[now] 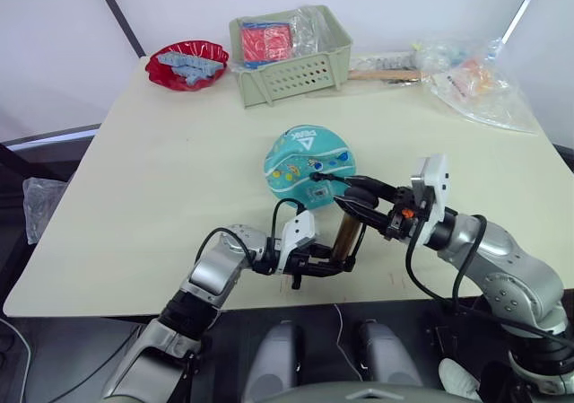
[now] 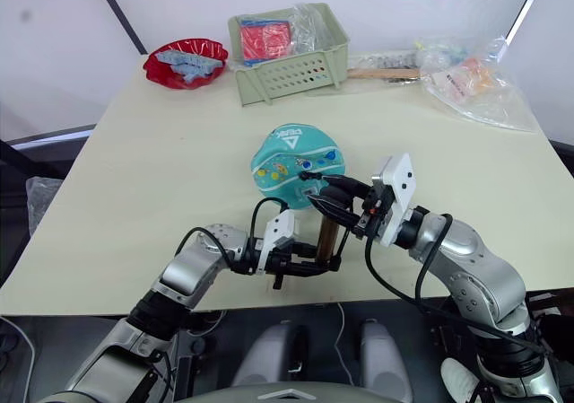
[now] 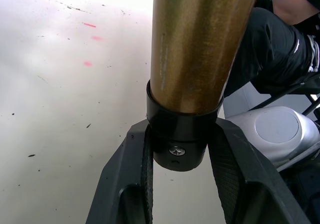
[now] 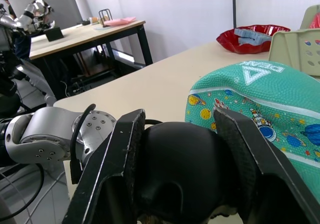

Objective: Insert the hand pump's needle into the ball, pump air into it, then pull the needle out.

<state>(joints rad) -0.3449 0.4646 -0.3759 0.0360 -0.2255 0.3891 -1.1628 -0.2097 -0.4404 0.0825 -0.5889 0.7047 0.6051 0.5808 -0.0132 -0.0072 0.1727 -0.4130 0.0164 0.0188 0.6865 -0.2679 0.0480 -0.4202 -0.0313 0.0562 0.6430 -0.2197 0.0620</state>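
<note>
My left gripper [image 1: 339, 261] is clamped on the hand pump [image 1: 348, 230] at its black foot end [image 3: 181, 139], fingers [image 3: 129, 184] pressed vs both sides of the collar where the gold-bronze barrel starts. Pump stands about upright near the front edge of the table [image 1: 152, 197], just in front of the ball [image 1: 309, 162]. My right gripper [image 1: 360, 197] is pinched round the black T-handle [image 4: 175, 176] on top of the barrel; the right wrist view has the handle wedged betw. both pads. Ball is a teal, partly deflated one w/ cartoon prints, sitting mid-table, just behind the handle. Thin black hose [image 1: 334, 178] runs from the pump's foot end over to the ball's near side; can't tell whether the needle tip is in the valve, too small. Farther back: green basket [image 1: 291, 62] w/ red packet, red bowl [image 1: 186, 65] on my left, plastic bags [image 1: 471, 80] on my right.
</note>
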